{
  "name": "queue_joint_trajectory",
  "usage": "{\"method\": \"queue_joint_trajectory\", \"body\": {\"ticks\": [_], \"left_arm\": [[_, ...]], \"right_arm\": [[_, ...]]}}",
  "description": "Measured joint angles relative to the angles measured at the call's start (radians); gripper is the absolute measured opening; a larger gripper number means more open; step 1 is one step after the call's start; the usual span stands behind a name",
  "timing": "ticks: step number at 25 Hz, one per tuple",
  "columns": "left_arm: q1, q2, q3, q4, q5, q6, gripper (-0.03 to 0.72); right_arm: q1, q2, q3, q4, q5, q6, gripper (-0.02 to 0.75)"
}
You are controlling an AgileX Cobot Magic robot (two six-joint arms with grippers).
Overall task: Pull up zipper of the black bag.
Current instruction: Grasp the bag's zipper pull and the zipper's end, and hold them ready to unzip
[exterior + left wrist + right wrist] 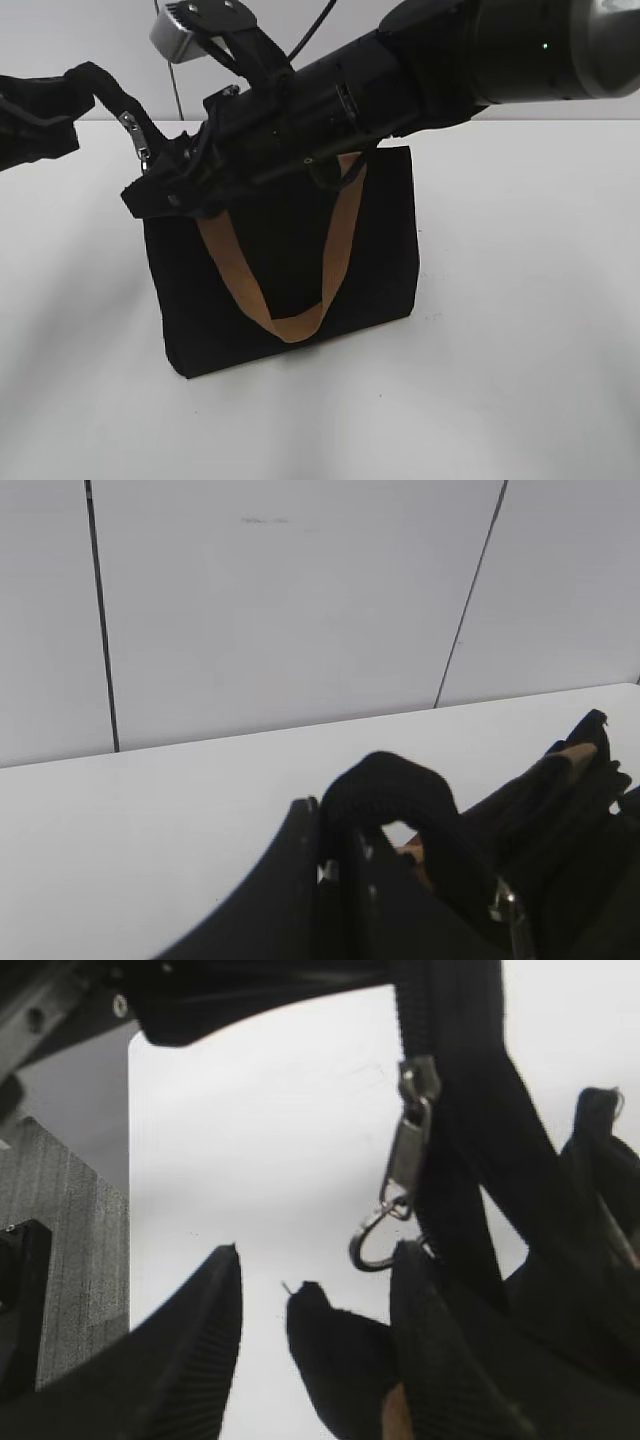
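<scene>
The black bag [385, 250] stands upright on the white table, one tan handle [340, 235] hanging down its front. Its black zip track runs up and left from the bag's top left corner. My left gripper [72, 100] is shut on the end of that track [390, 785] and holds it raised. The silver zipper pull [134, 136] hangs on the track; in the right wrist view the zipper [405, 1155] dangles with its ring just above my right fingertip. My right gripper [318, 1260] is open around the bag's top corner [335, 1345] and shows in the exterior view [150, 188].
My right arm [420, 60] reaches across over the bag's top from the upper right. The white table [530, 330] extends around the bag, with a pale wall behind. A grey surface [70, 1220] lies at the left of the right wrist view.
</scene>
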Motion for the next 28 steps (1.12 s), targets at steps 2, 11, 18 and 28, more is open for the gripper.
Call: {"method": "queue_joint_trajectory", "body": {"ticks": [2,11,18,28], "left_arm": [[0.000,0.000,0.000,0.000,0.000,0.000,0.015],[0.000,0.000,0.000,0.000,0.000,0.000,0.015],[0.000,0.000,0.000,0.000,0.000,0.000,0.015],[0.000,0.000,0.000,0.000,0.001,0.000,0.015]], "right_arm": [[0.000,0.007,-0.002,0.001,-0.019,0.001,0.381],[0.002,0.017,-0.023,0.004,-0.077,0.027,0.368],[0.002,0.017,-0.024,0.048,-0.079,0.047,0.297],[0.002,0.017,-0.024,0.050,-0.090,0.130,0.092]]}}
